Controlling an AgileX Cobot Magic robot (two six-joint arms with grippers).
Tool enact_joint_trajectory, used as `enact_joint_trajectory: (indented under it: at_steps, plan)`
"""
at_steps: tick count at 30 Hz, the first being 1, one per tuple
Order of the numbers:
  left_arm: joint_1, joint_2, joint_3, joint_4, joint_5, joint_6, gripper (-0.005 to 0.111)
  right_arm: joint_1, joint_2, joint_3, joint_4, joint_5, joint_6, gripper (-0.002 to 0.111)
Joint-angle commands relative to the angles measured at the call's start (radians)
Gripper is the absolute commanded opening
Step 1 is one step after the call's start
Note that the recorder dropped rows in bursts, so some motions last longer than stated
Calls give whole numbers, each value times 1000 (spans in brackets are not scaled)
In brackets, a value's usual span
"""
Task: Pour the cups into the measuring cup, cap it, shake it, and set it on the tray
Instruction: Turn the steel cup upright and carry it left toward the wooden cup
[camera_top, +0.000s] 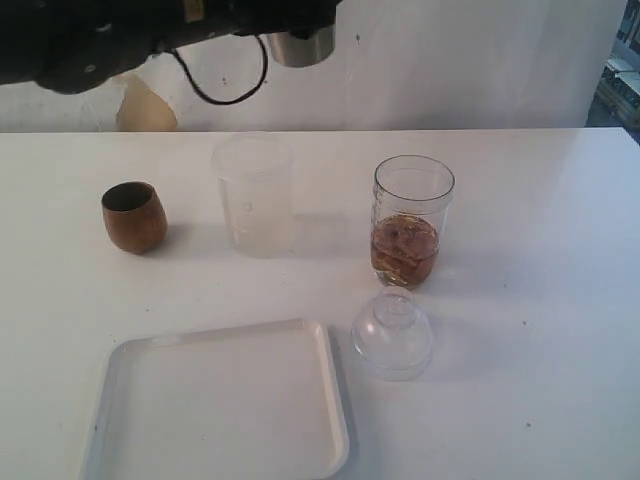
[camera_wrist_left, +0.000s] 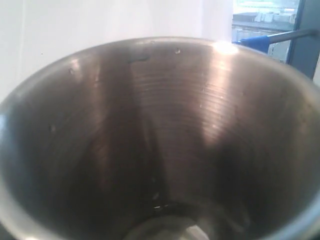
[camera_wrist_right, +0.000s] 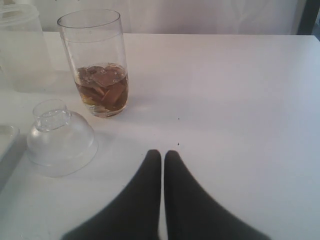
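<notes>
My left gripper (camera_top: 275, 18) holds the stainless-steel tumbler (camera_top: 300, 46) high above the back of the table. The left wrist view looks straight into the tumbler's mouth (camera_wrist_left: 165, 130), which hides the fingers; only a few drops show inside. The clear measuring cup (camera_top: 411, 222) stands right of centre with brown liquid and ice in its lower part (camera_wrist_right: 102, 87). Its domed lid (camera_top: 392, 335) sits on the table in front of it. The frosted cup (camera_top: 253, 195) and the brown wooden cup (camera_top: 134, 217) stand to the left. My right gripper (camera_wrist_right: 163, 155) is shut and empty, low over the table.
The white tray (camera_top: 220, 405) lies at the front left, its corner close to the lid (camera_wrist_right: 60, 140). A dark cable (camera_top: 225, 95) hangs from the left arm at the back. Bare white tabletop (camera_top: 540, 300) stretches to the right of the measuring cup.
</notes>
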Motion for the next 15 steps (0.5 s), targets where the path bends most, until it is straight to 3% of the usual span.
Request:
enact_joint_trajectory:
  at_steps: [1, 6, 11, 15]
  plan:
    - [52, -147, 177, -27, -85, 20, 0, -2, -4, 2, -6, -6, -4, 2]
    - [129, -259, 378, -27, -110, 46, 0, -2, -4, 2, -6, -6, -4, 2]
    - [152, -302, 601, -47, -323, 93, 0, -2, -4, 2, -6, -6, -4, 2]
    - [152, -302, 749, -282, -365, 316, 0, -2, -4, 2, -6, -6, -4, 2]
